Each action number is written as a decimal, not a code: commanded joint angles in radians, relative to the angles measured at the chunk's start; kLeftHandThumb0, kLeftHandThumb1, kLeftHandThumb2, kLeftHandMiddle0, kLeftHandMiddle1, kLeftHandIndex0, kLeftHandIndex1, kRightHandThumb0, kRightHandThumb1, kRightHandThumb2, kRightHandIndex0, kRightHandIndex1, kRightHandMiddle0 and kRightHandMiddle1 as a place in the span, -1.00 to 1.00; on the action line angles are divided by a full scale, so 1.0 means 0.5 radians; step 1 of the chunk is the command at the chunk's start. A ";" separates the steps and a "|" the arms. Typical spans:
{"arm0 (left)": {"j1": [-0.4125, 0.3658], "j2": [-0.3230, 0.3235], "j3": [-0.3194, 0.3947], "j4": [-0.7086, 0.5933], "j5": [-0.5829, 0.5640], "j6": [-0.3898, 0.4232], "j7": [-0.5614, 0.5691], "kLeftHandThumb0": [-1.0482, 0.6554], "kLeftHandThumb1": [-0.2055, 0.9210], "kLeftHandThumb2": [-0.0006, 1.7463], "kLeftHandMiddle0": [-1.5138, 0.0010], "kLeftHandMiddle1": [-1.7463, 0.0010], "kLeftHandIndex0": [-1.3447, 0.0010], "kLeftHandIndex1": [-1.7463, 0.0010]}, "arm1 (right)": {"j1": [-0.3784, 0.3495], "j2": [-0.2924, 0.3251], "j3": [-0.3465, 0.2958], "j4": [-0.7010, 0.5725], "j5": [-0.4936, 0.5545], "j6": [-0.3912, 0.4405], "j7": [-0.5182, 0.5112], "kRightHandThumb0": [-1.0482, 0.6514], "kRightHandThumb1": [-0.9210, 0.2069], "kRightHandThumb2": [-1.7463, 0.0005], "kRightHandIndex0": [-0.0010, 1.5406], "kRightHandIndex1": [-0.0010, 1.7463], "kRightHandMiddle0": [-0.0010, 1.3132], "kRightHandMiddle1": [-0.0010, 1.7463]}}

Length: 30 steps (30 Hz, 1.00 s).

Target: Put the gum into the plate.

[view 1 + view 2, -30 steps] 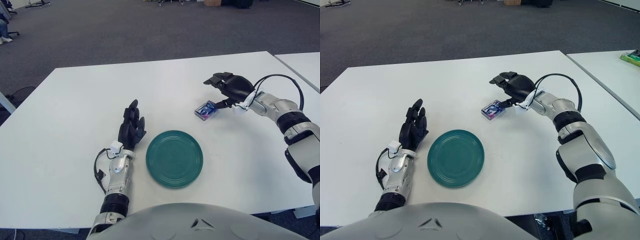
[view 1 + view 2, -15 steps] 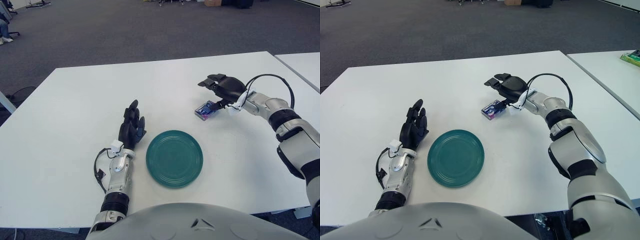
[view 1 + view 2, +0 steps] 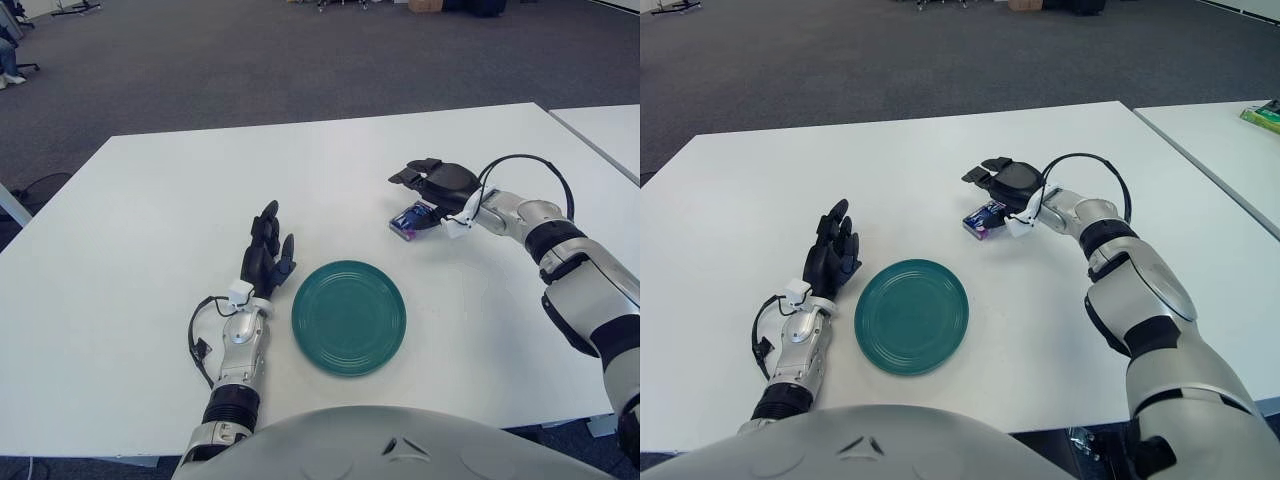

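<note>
Left eye view: right hand over gum, plate near.

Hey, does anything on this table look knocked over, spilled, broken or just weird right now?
Nothing stands out. The green plate lies flat and empty, the gum pack sits on the white table beyond it, undamaged. The right hand hovers open over the pack; the left hand shows beside the plate's left edge.

gum to plate: bare table between | left hand just beside plate's left rim
</note>
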 commanded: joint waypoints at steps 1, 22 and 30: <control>0.184 -0.095 -0.013 0.221 -0.009 -0.100 0.044 -0.66 1.00 -0.33 0.81 1.00 1.00 0.50 | -0.022 0.020 0.020 0.002 -0.013 0.005 0.030 -0.55 -1.00 0.38 -0.63 -0.97 -1.00 -0.39; 0.209 -0.148 -0.014 0.226 -0.185 -0.133 -0.105 -0.67 1.00 -0.36 0.84 1.00 1.00 0.52 | 0.102 0.047 0.125 0.048 -0.026 0.030 0.061 -0.56 -1.00 0.38 -0.61 -0.98 -1.00 -0.37; 0.210 -0.169 0.002 0.206 -0.276 -0.096 -0.172 -0.68 1.00 -0.38 0.84 0.99 1.00 0.55 | 0.119 0.039 0.134 0.064 -0.017 0.020 0.101 -0.56 -1.00 0.39 -0.61 -0.98 -1.00 -0.34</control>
